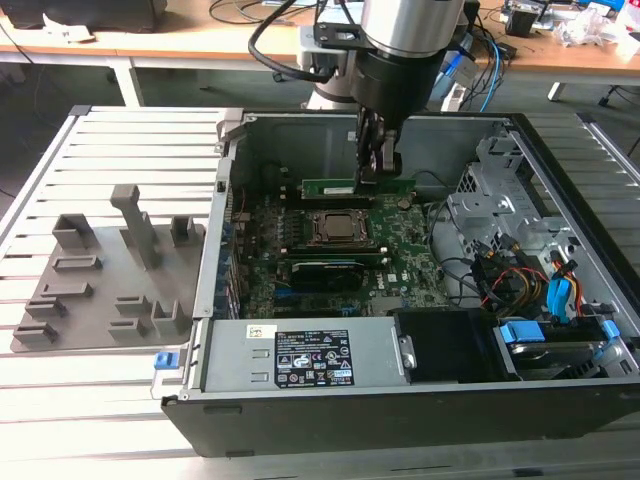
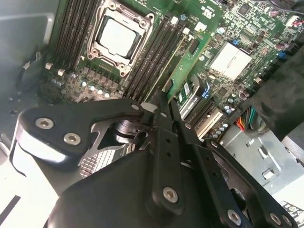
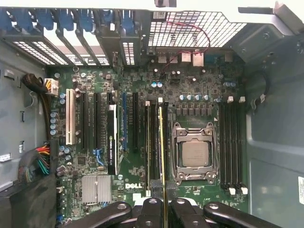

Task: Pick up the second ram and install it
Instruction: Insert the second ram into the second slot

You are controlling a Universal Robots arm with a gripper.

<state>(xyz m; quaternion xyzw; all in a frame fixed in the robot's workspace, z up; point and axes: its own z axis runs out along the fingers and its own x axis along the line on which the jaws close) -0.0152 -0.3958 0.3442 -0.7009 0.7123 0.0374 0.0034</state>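
A: First wrist view: where is the long, flat green memory stick, the second ram (image 3: 161, 156)?

B: Edge-on beside the square silver CPU socket (image 3: 194, 153), pinched by the black gripper (image 3: 162, 205).

A: Handling?

B: Probably light, stiff, fragile; hold the edges.

A: Count?

B: One held; another stick possibly seated. One grey fixture plate (image 1: 100, 290) outside.

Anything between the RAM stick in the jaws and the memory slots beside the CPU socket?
Nothing visible. The gripper holds the long, narrow green RAM stick edge-on directly over the black memory slots beside the square silver CPU socket, with no cable or card across that path.
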